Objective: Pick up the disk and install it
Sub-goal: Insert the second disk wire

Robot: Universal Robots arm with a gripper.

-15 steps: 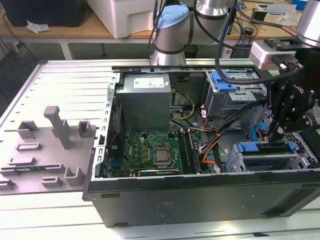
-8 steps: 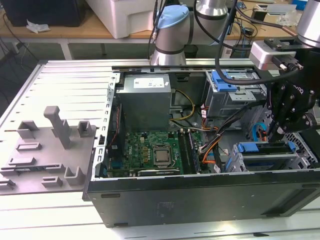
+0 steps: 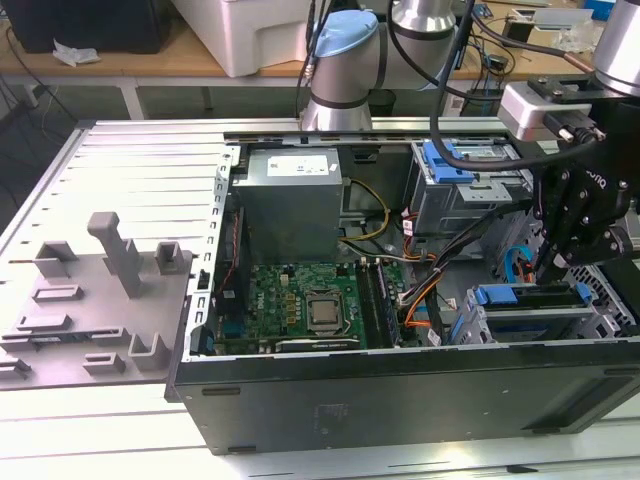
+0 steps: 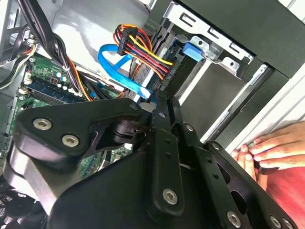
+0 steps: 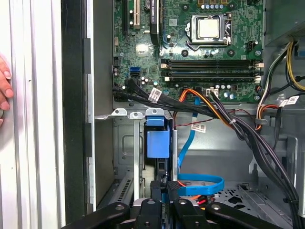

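Now: gripper (image 3: pixel 556 262) down in the drive cage (image 3: pixel 520 325).
Jaws closed, something thin held; disk (image 5: pixel 157 138) seated at their 12 o'clock.

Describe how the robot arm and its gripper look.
The arm has silver-grey tube segments with light blue joint caps. Black cables hang along it. The gripper is black, built from flat linkage bars joined by silver screws, as both wrist views show. A grey block sits above it at the wrist.
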